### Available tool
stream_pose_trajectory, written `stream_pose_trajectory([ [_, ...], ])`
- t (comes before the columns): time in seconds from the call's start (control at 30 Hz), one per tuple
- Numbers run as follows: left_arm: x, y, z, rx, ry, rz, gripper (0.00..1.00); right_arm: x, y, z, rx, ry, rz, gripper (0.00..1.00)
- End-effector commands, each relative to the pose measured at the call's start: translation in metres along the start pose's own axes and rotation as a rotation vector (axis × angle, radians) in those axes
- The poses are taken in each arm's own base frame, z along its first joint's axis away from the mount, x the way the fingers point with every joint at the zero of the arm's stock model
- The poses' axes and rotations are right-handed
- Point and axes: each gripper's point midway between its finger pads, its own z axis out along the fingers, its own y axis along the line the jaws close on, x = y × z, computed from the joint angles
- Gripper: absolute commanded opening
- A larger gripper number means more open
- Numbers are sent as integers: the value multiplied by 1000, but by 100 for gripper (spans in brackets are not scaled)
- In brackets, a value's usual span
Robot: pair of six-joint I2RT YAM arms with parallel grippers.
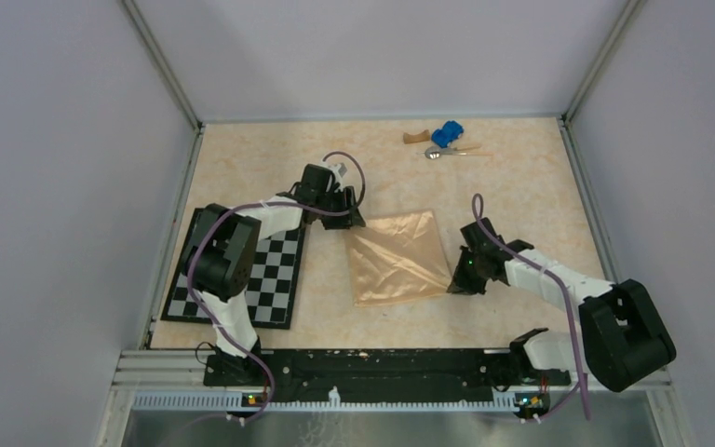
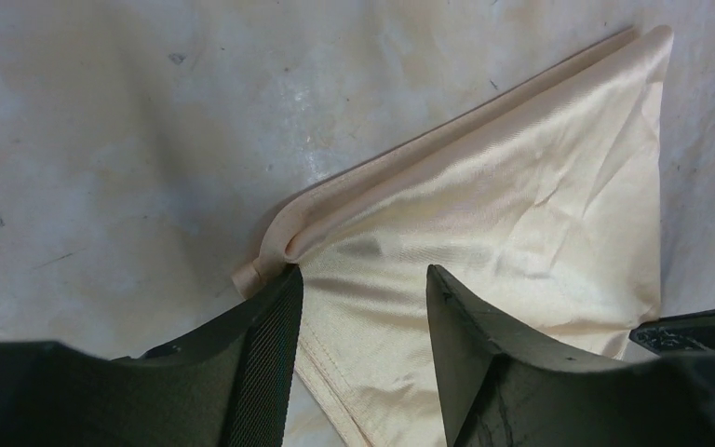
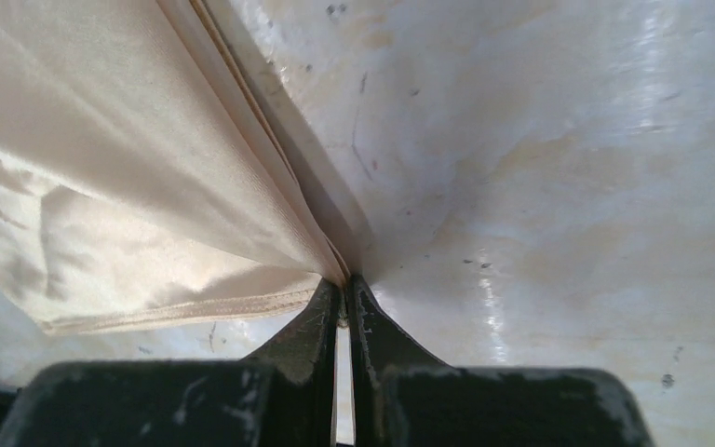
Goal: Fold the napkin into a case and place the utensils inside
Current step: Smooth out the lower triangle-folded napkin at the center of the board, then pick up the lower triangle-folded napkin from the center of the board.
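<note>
Light: even and diffuse in the top view, moderately bright, with no single source evident.
Shadows: soft and faint on the table [image 1: 521, 186], darkest beside the napkin [image 1: 398, 256] edge in the right wrist view.
Glare: satin sheen on the napkin; a washed-out streak on the table in the right wrist view.
Focus: the left claw [image 2: 361, 275] fingers were dark and blurred close up.

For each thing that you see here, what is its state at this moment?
napkin: folded in layers, flat on the table, not yet a narrow strip.
left gripper: open, jaws astride a napkin corner.
right gripper: shut on the napkin's opposite corner.
utensils: lying near the table's far edge, outside the napkin.
</note>
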Motion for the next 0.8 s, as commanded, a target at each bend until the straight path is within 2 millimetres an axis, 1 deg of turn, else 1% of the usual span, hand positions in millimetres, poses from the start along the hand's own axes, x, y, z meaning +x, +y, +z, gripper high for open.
stream_pose_trajectory([
  [0.0,6,0,-1,5,1,24,58,-20,-64,1,293,-155,19,0],
  [0.07,1,-12,-15,36,-20,25,59,-29,-64,-2,303,-187,21,0],
  [0.1,-2,-20,-23,60,-30,31,61,-33,-64,-5,313,-198,15,2],
  [0.17,-8,-36,-43,100,-49,44,65,-42,-64,-13,345,-210,-4,8],
  [0.2,-12,-43,-54,110,-66,54,67,-48,-60,-20,350,-222,-22,10],
  [0.23,-16,-48,-66,112,-88,65,69,-56,-51,-29,339,-243,-38,15],
  [0.27,-20,-52,-78,110,-110,79,71,-61,-43,-39,321,-261,-60,22],
  [0.3,-23,-55,-90,102,-133,97,74,-66,-31,-49,287,-287,-91,29],
  [0.33,-26,-54,-100,83,-155,109,77,-68,-17,-60,248,-314,-138,38],
  [0.37,-28,-54,-111,65,-176,117,79,-71,-3,-71,212,-343,-174,47],
  [0.4,-29,-49,-121,42,-189,117,81,-70,10,-81,171,-361,-215,57],
  [0.43,-31,-46,-131,28,-205,116,82,-68,24,-88,126,-361,-269,63],
  [0.47,-30,-45,-144,21,-225,115,83,-59,43,-90,49,-332,-350,68],
  [0.5,-30,-42,-154,15,-242,112,84,-47,64,-88,-34,-288,-439,72],
  [0.53,-29,-39,-162,10,-260,103,85,-29,76,-77,-71,-189,-515,72],
  [0.6,-29,-35,-180,-1,-302,84,87,9,94,-58,-90,-1,-630,73],
  [0.63,-31,-33,-189,-14,-332,72,88,24,101,-51,-70,48,-687,74],
  [0.67,-31,-29,-198,-37,-360,59,88,44,111,-46,-48,75,-764,74],
  [0.7,-30,-29,-206,-45,-383,54,89,57,122,-42,-43,95,-801,74],
  [0.77,-27,-30,-222,-49,-432,48,90,74,137,-34,-37,128,-816,73],
])
